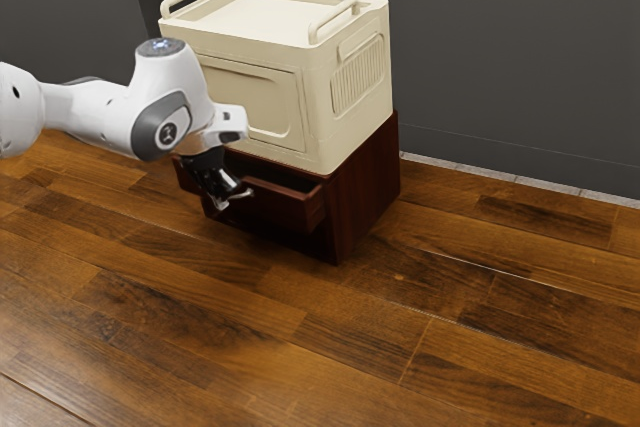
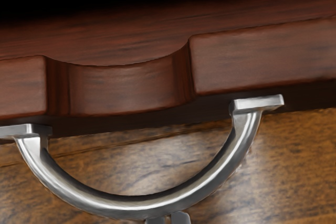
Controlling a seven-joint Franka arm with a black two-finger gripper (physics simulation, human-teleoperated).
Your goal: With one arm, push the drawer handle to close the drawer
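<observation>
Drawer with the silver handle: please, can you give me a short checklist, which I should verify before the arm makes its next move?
1. Drawer needs closing: ok, it stands out from the dark red cabinet.
2. Gripper is at the drawer's front: ok, it is beside the handle.
3. Gripper presses on the handle: cannot tell, contact is not clear.
4. Handle meets the drawer front at both ends: ok.
5. Inside of the drawer lets it close freely: cannot tell, it is mostly hidden.
6. Cream box stands upright on the cabinet: ok.
</observation>
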